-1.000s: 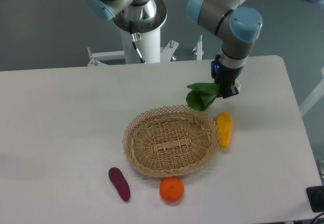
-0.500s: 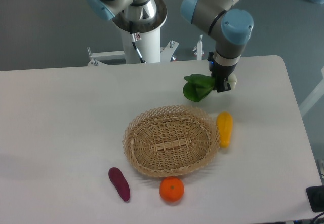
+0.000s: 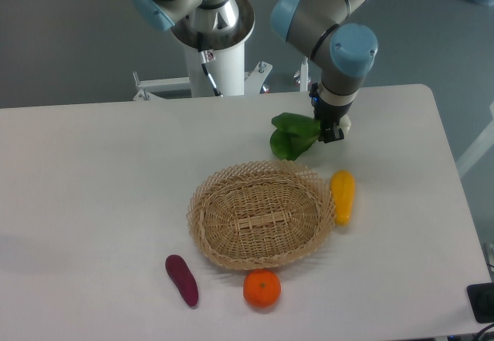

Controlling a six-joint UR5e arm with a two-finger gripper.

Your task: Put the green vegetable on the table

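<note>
The green vegetable (image 3: 292, 135) is a floppy dark green bunch with its pale stem end at the gripper. My gripper (image 3: 332, 129) is shut on that stem end and holds the vegetable above the white table (image 3: 100, 179), behind the far rim of the basket. The leaves hang down to the left of the gripper. I cannot tell whether the leaf tips touch the tabletop.
A woven wicker basket (image 3: 261, 215) sits in the middle. A yellow oblong vegetable (image 3: 343, 196) lies at its right rim. An orange (image 3: 262, 288) and a purple oblong vegetable (image 3: 182, 280) lie in front of it. The arm's base (image 3: 212, 48) stands behind the table.
My gripper has carried the green vegetable down and to the left, away from the basket's far right rim toward the back of the table.
</note>
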